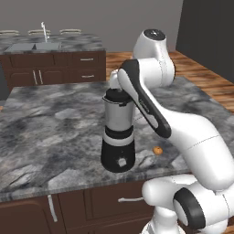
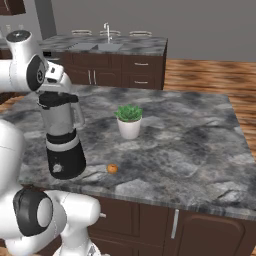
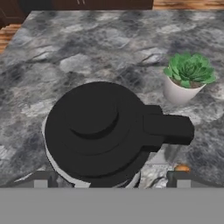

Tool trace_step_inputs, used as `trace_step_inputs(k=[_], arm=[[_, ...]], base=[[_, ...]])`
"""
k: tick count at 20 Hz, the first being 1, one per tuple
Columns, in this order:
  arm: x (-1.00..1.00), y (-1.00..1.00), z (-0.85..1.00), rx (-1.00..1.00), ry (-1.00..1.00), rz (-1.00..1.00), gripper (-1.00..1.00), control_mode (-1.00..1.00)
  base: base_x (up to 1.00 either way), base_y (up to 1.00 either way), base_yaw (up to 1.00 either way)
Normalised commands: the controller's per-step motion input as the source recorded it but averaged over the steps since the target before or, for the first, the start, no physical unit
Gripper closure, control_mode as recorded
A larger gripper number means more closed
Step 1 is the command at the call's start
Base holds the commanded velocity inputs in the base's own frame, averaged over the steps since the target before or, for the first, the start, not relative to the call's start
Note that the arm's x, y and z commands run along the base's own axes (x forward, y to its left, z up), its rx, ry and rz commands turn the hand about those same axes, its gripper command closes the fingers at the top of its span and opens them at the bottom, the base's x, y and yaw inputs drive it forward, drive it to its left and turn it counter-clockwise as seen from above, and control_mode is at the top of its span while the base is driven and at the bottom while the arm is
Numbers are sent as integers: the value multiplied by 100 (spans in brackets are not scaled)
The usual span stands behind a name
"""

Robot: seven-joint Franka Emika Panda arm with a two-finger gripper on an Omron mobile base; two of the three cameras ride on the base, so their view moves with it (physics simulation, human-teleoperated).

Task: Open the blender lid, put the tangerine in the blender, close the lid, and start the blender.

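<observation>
The blender [image 1: 118,137] stands near the front edge of the island counter, with its grey jar on a black base. The black blender lid [image 3: 94,131] sits on the jar top, its tab pointing right in the hand view; the blender lid [image 2: 57,99] also shows from the right base view. My gripper [image 3: 111,181] hovers just above the lid, open, with its fingertips [image 3: 41,180] spread wide on either side and nothing held. The tangerine [image 1: 157,150] lies on the counter just right of the blender base, and the tangerine [image 2: 112,168] is apart from it.
A white pot with a green plant [image 2: 129,122] stands behind and right of the blender. A second counter with a sink [image 2: 97,46] runs along the back. The island's front edge [image 1: 68,189] lies close below the blender base.
</observation>
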Motion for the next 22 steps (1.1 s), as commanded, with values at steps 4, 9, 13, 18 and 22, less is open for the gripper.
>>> trace_step_inputs(k=[4, 9, 13, 18, 22], arm=[[28, 46, 0, 0, 1, 0, -100, -100], [12, 6, -11, -2, 6, 2, -100, -100], [22, 0, -20, 0, 4, 1, -100, -100], [31, 0, -7, 0, 5, 5, -100, -100], [17, 0, -13, 0, 6, 5, -100, -100]], base=[[0, 0, 0], [0, 0, 0], [0, 0, 0], [0, 0, 0], [0, 0, 0]])
